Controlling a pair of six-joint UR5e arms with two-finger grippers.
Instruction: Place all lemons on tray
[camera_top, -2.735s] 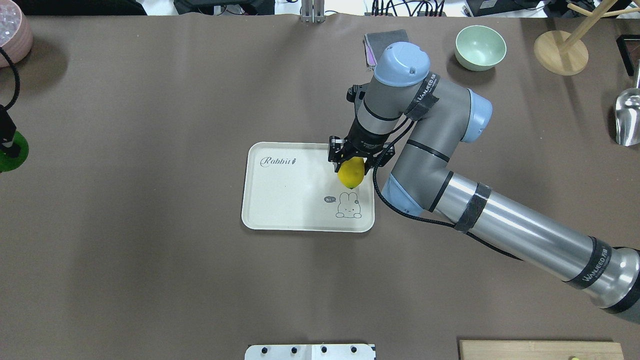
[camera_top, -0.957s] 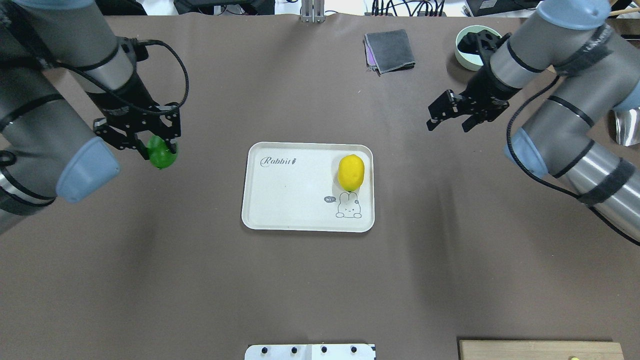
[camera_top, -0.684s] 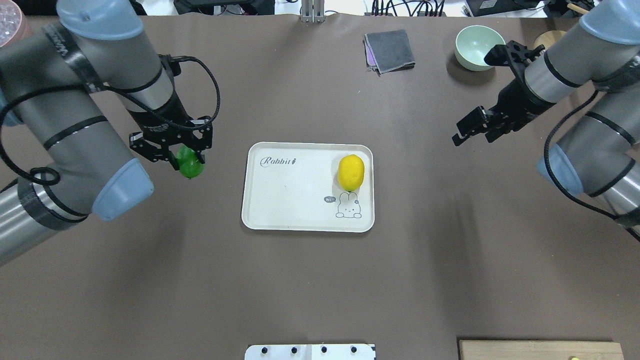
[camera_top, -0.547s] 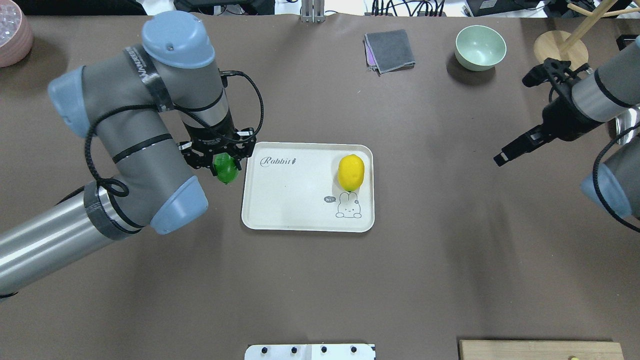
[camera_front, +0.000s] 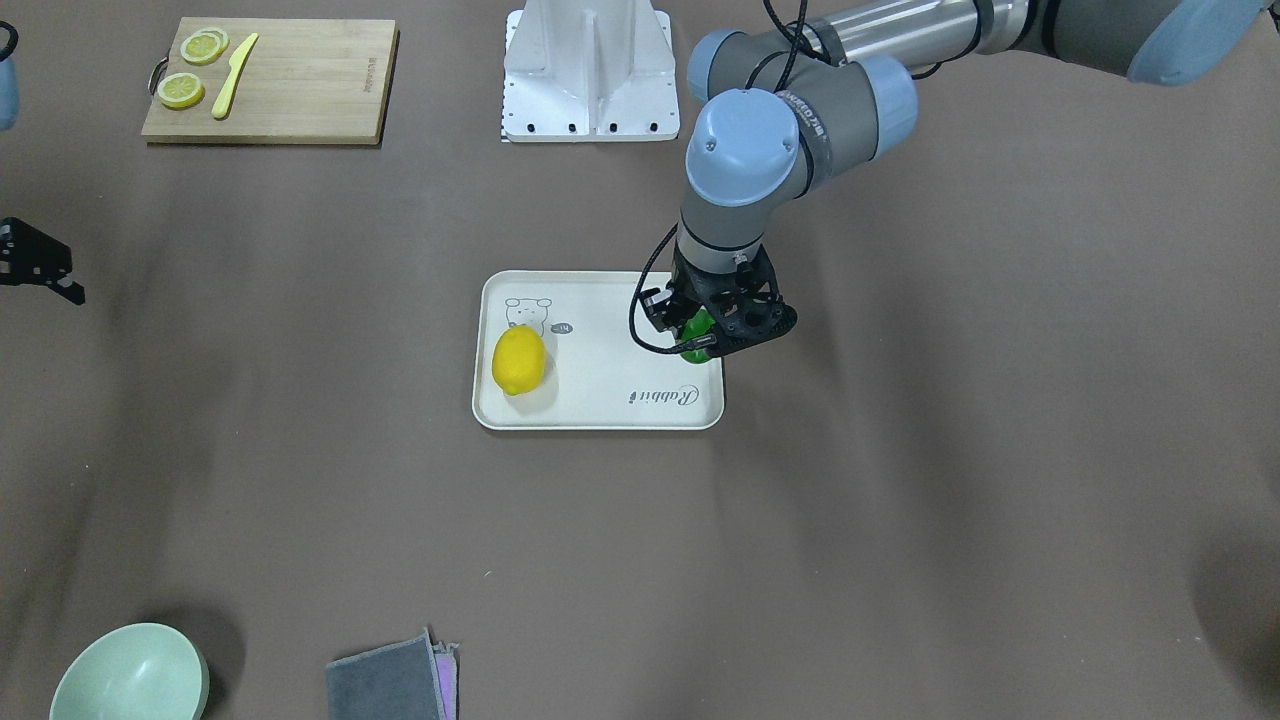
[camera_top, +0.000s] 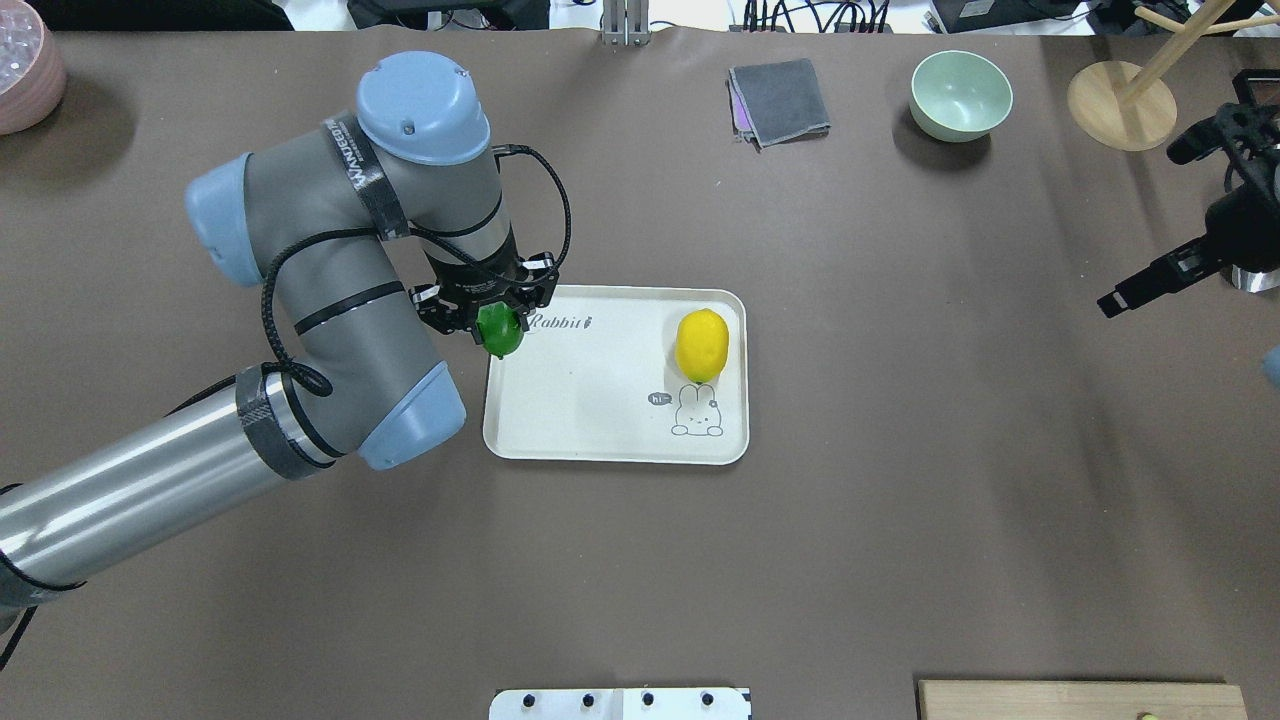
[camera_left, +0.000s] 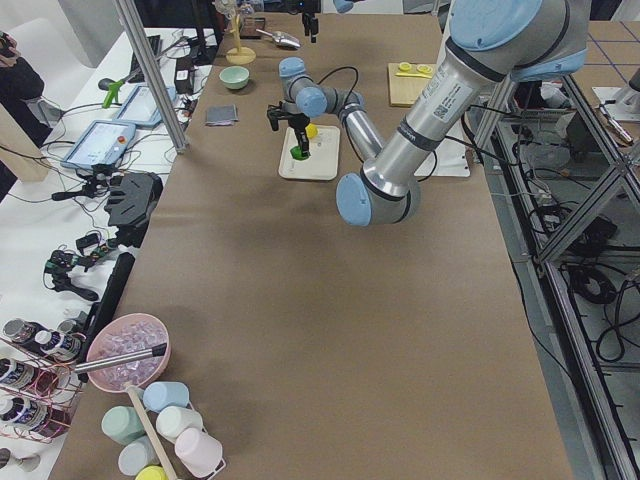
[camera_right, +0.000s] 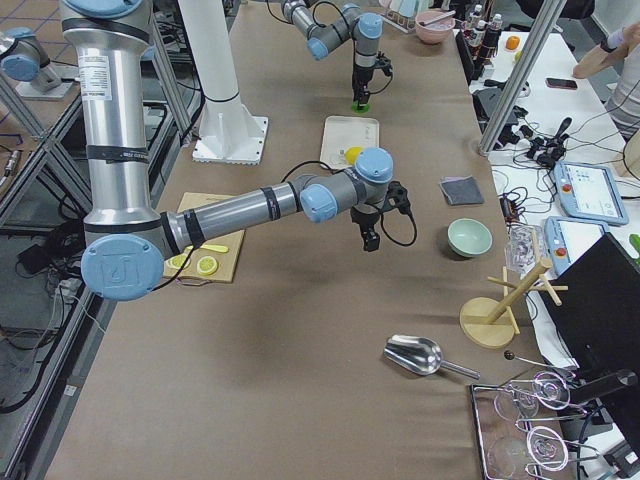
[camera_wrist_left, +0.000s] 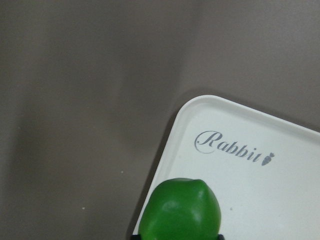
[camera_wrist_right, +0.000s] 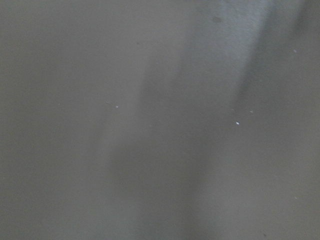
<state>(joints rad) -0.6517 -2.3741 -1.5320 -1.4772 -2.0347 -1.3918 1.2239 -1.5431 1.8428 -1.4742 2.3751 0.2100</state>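
The cream tray (camera_top: 580, 410) lies mid-table, also in the front view (camera_front: 600, 400). The yellow lemon (camera_top: 702, 344) lies on its right part, above the rabbit drawing, free of any gripper (camera_front: 519, 360). My left gripper (camera_top: 497, 322) is shut on the green lemon (camera_top: 500, 337) and holds it just above the tray's left edge beside the "Rabbit" script; the lemon also shows in the front view (camera_front: 697, 327) and the left wrist view (camera_wrist_left: 180, 210). My right gripper (camera_top: 1115, 300) is far off at the table's right side, open and empty.
A pale green bowl (camera_top: 961, 94), a grey folded cloth (camera_top: 779, 100) and a wooden stand (camera_top: 1120, 105) are at the far side. A cutting board (camera_front: 300, 80) with lemon slices and a yellow knife is near the robot's base. A pink bowl (camera_top: 25, 70) is far left.
My right gripper let go of the yellow lemon on the tray and drew back to the right. My left arm carried the green lemon rightward to the tray's left edge.
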